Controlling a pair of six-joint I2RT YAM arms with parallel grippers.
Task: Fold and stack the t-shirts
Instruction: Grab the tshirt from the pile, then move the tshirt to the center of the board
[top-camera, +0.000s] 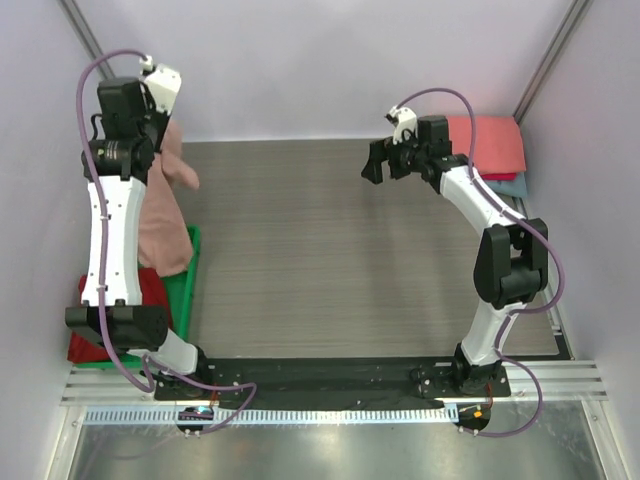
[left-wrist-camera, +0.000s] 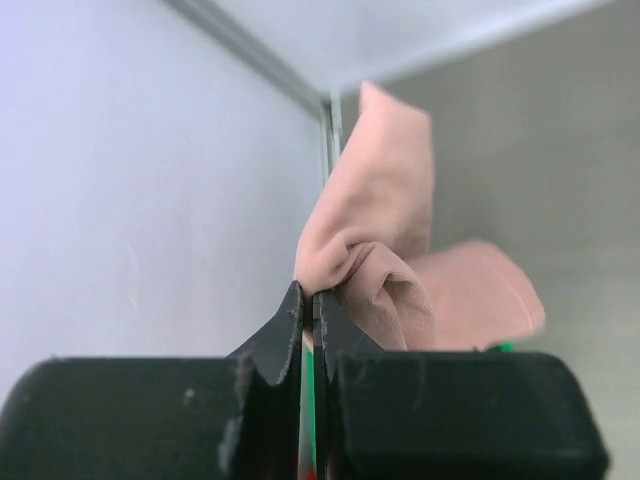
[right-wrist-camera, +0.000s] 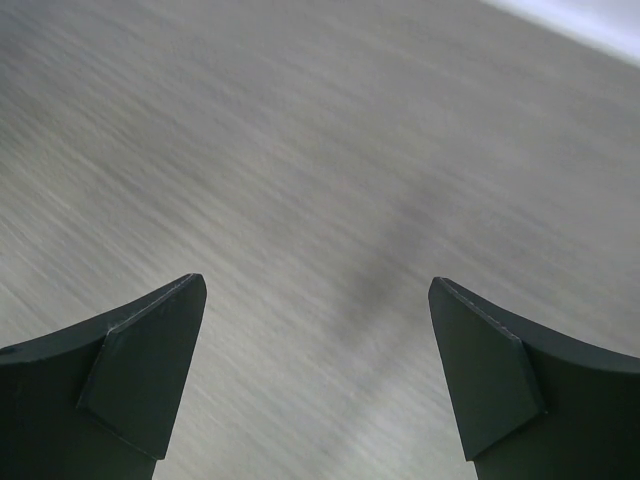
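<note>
Waiting near: dark red tee (top-camera: 88, 345) heaped in green tray (top-camera: 191, 272), unfolded.
Left pincer (left-wrist-camera: 308, 300): pressed together on dusty-pink tee (left-wrist-camera: 385, 225), which hangs over the tray.
Right pincer (right-wrist-camera: 320, 300): spread, holding nothing, above bare bench (top-camera: 320, 260).
Far corner: coral-red tee (top-camera: 497, 143) stacked on blue-grey tee (top-camera: 508, 186); I reckon two done, two left.

Bright, even light; wrist views motion-blurred.

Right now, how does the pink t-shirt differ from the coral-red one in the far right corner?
The pink t-shirt hangs bunched from the shut left gripper, over the green tray; the coral-red t-shirt lies folded flat on the blue-grey t-shirt. Pink is gripped; coral-red is untouched. Both are soft fabric.
</note>
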